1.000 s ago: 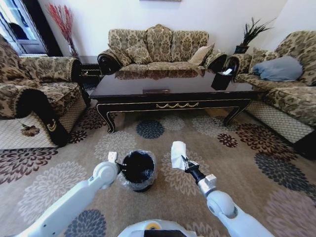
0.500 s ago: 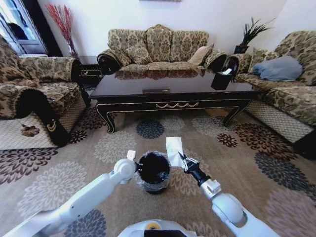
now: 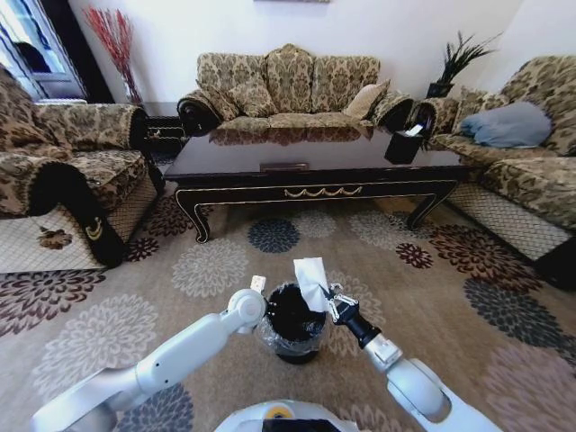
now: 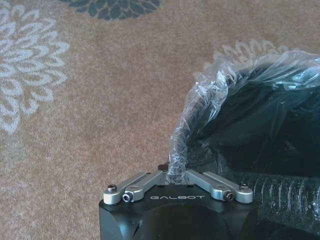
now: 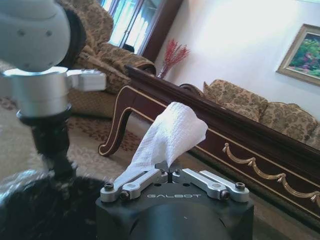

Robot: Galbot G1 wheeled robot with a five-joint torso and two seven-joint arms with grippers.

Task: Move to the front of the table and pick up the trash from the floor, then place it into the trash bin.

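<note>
Over carpet (image 3: 468,297), right claw (image 3: 328,301) grips trash (image 3: 311,281) above bin (image 3: 292,322).

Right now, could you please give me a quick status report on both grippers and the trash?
Left gripper shut on the round black plastic-lined trash bin's rim. Right gripper shut on white crumpled paper, above the bin's edge. Nothing in the way.

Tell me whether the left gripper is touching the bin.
Touching. In the left wrist view, the left gripper has its fingers shut on the bin rim and liner.
</note>
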